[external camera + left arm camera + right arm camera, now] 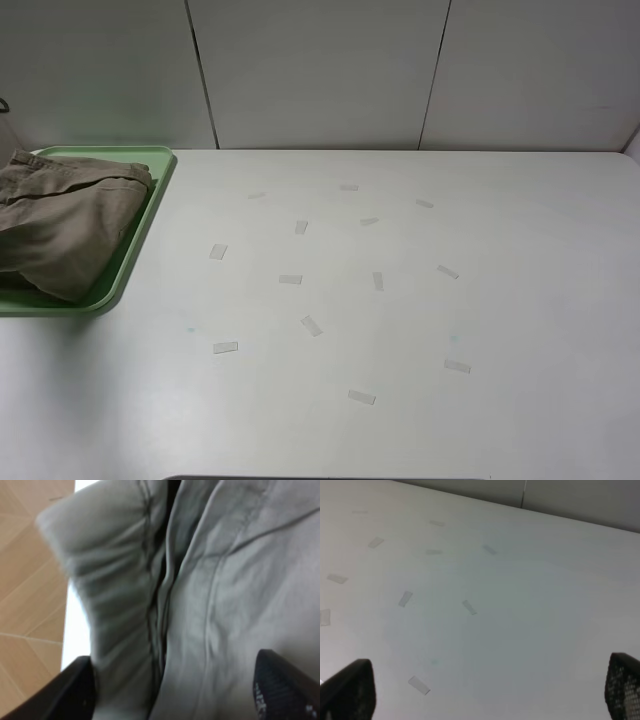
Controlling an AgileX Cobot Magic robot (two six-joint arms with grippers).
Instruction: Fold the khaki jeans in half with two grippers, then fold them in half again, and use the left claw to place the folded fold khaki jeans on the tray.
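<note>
Tape bits [362, 397] scattered on counter [520, 300]; folded jeans [60, 225] on tray [150, 195], far left. Both end effectors [175, 690] [490, 690] spread open, holding nothing.

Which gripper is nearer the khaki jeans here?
Left. The left claw hangs directly over the khaki jeans on the tray; the right gripper is open above bare table.
</note>
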